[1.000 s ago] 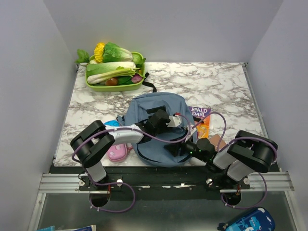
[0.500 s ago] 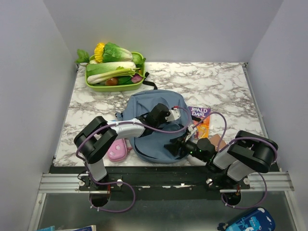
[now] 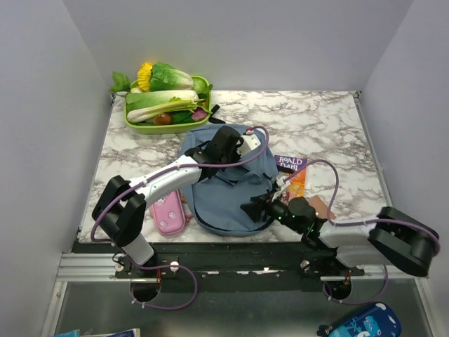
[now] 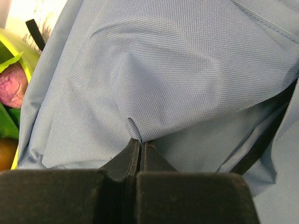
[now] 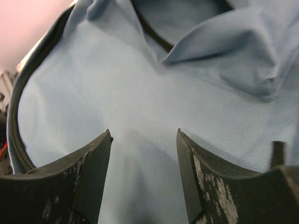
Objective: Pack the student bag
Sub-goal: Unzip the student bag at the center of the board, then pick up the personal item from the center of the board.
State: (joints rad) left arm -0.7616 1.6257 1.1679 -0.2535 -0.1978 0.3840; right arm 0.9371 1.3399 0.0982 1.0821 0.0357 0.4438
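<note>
Marble tabletop (image 3: 330, 126), plain grey walls all round. student bag (image 3: 235, 193) lies mid-table toward the front edge, with its fabric creased and a dark zipper (image 4: 261, 144) line showing.

Diff vs a second ago:
- left gripper (image 4: 138, 143) was spread wide over the bag's middle. It now sits at the bag's far end, clamped fully together, with a small peak of blue fabric pinched between the tips.
- Bag's far edge has shifted toward the green vegetable tray (image 3: 133, 125), which sits just past the bag's far-left corner.
- Right arm has stretched out flatter, elbow swung further off to the bag's right.
- right gripper (image 5: 144, 137) stays at the bag's near edge, jaws well apart over smooth fabric, gripping nothing.
- pink pencil case (image 3: 168, 214), just beside the bag's left side, now shows in full. Before, the left arm covered part of it.

Text: book (image 3: 291, 165) against the bag's right side reads "ROALD DAHL" in white on a dark cover, orange below. Nothing else on it is legible.
</note>
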